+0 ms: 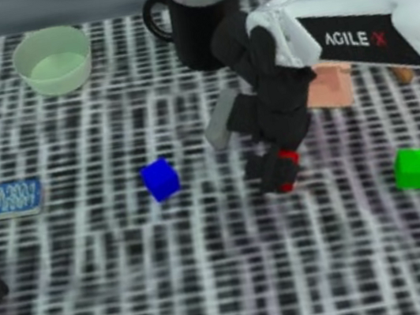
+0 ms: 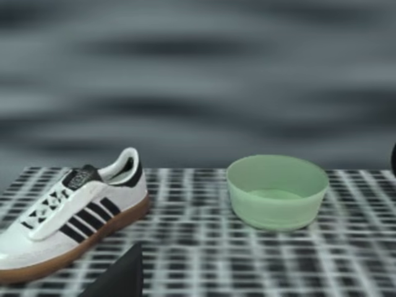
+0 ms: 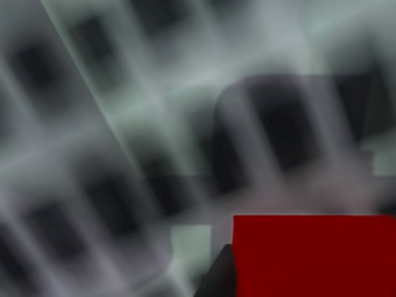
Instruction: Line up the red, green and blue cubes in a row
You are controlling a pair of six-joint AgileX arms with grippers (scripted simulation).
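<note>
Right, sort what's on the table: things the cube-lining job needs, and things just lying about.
For the job:
- red cube, held in the right claw near the table's middle
- blue cube, left of it
- green cube, at the right

Lying about:
- black mug
- green bowl
- shoe
- blue-faced flat object at the left edge
- tan block behind the right arm

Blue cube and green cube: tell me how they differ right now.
The blue cube is deep blue; the green cube is bright green. The blue cube lies near the table's middle, left of the right gripper; the green cube lies at the right side. The blue cube sits turned askew; the green cube sits squarer. Both are small, equal-sized, and rest free on the table.
</note>
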